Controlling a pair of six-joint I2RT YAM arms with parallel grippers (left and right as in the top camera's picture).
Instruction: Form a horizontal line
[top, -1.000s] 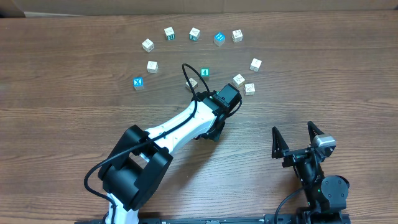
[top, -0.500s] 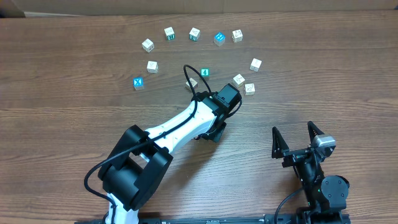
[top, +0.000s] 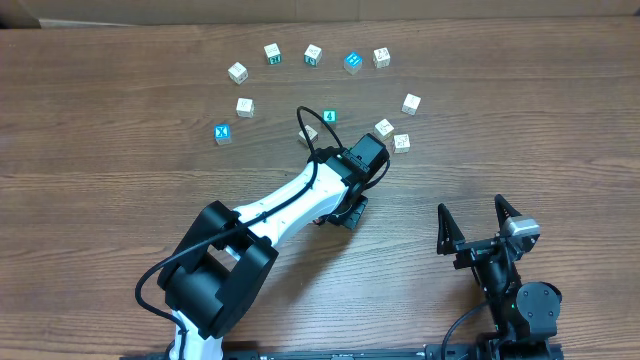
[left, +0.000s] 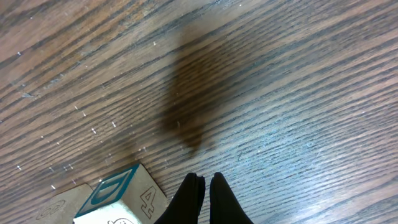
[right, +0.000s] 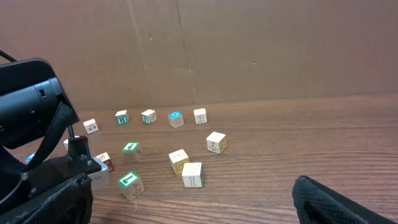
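Small cubes lie scattered in a loose arc; no row of four shows. A pale yellow cube (top: 384, 128) (right: 178, 160) sits beside a whitish cube (top: 401, 143) (right: 193, 174), with another whitish cube (top: 411, 103) further back. My left gripper (left: 207, 182) is shut and empty, low over the wood, right beside a teal-faced cube marked 4 (left: 121, 198) (right: 129, 180). In the overhead view my left arm (top: 362, 158) hides those fingertips and that cube. My right gripper (top: 479, 217) (right: 193, 211) is open and empty near the front right.
Further cubes stand along the back (top: 313, 54), including a blue one (top: 352, 62) and a blue one at the left (top: 222, 132). A teal cube (top: 329, 117) and a red-marked cube (top: 308, 133) sit by the left arm's cable. A cardboard wall (right: 249, 50) backs the table.
The black end under my left arm's wrist has shifted slightly to the right. The cubes and the right arm have not moved.
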